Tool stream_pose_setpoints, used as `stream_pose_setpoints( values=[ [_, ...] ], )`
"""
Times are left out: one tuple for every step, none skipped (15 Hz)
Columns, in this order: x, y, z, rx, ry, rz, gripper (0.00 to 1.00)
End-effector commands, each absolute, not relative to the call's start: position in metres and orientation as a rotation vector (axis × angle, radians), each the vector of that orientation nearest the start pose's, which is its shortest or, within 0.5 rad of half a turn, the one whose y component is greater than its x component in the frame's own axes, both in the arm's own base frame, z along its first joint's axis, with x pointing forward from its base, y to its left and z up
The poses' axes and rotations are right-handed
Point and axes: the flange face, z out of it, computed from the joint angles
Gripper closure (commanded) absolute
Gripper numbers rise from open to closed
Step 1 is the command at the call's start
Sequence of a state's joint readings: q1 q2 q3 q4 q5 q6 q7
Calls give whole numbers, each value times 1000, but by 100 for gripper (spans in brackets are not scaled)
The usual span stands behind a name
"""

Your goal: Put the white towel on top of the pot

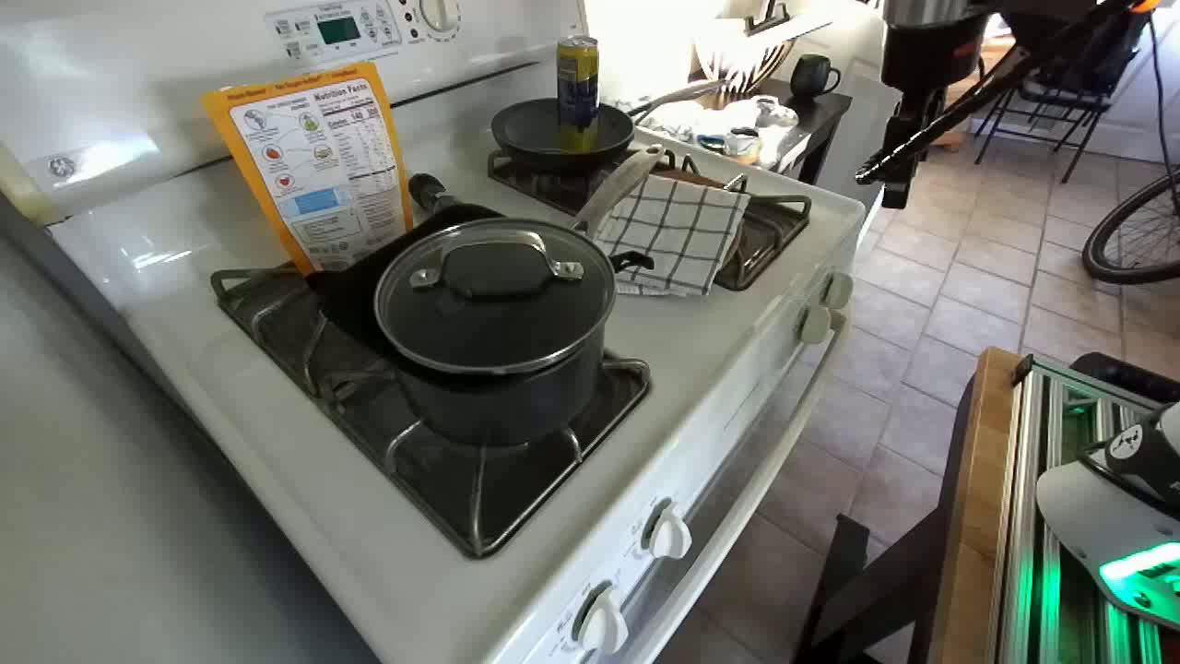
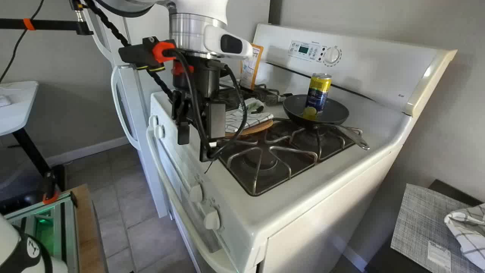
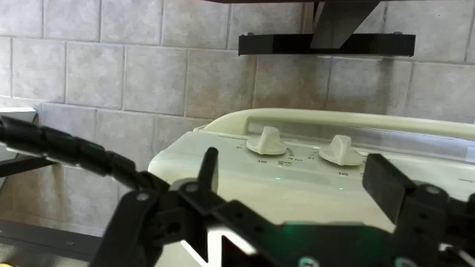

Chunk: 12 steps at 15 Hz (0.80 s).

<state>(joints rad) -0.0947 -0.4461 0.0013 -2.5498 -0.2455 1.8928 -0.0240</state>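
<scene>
The white towel with dark check lines point(image 1: 678, 221) lies folded over the right front burner in an exterior view. It also shows on a round wooden board in an exterior view point(image 2: 252, 118), partly behind my gripper. The dark pot point(image 1: 502, 392) stands on the left front burner with its glass lid point(image 1: 461, 323) on. The pot is hidden or cannot be made out behind the arm in an exterior view. My gripper point(image 2: 195, 146) hangs fingers down over the stove's front edge, apart from the towel. In the wrist view the gripper point(image 3: 291, 159) is open, with nothing between its fingers.
A dark pan point(image 1: 525, 129) with a yellow-blue can point(image 1: 578, 88) stands on a back burner. An orange-edged package point(image 1: 318, 175) leans behind the pot. The pot's long handle point(image 1: 622, 189) reaches over the towel. Another checked cloth point(image 2: 470, 235) lies on a grey mat beside the stove.
</scene>
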Motion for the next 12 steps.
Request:
stream_pose_setpoints(
  values=[
    [372,-53,409,-3331,-55,375,0],
    [372,-53,409,-3331,-55,375,0],
    [373,-53,409,-3353,-35,378,0],
    [375,-51,409,-3328,-6,354,0],
    [387,-49,415,-3261,140,261,0],
    [393,-48,419,-3224,179,235,0],
    [404,-47,427,-3181,218,196,0],
    [411,-47,431,-3137,258,153,0],
    [423,-49,437,-3102,300,94,0],
    [433,-53,443,-3064,335,33,0],
    [445,-59,450,-3026,356,-40,0],
    [457,-63,453,-2987,372,-113,0]
  ],
)
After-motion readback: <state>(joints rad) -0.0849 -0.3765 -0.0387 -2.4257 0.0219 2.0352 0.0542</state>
